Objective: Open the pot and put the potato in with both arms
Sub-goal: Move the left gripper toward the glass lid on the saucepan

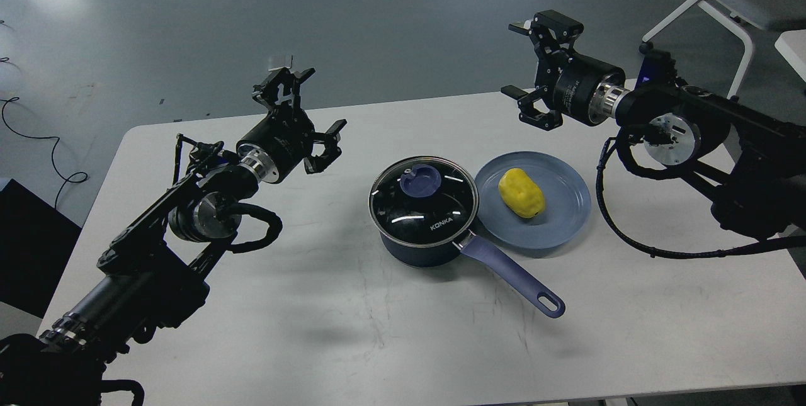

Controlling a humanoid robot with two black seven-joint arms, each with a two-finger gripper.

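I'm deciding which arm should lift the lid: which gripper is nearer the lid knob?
Left. The left gripper hangs open up and to the left of the lid knob; the right gripper, also open, sits farther off, up and to the right, beyond the plate.

The pot (423, 230) stands near the middle of the table (315, 330), closed by a glass lid (420, 201) with a blue knob (420, 179); nothing hangs above the knob. The pot's handle (513, 277) juts toward the table's near right edge, barring that side. Right of the pot, touching or just beside it, lies a blue plate (554, 230) carrying the potato (521, 192), open from above. The left gripper (302, 113), fingers spread, hangs left of the pot, well apart. The right gripper (535, 66), also spread, hangs beyond the plate. Table left of and in front of the pot is bare.
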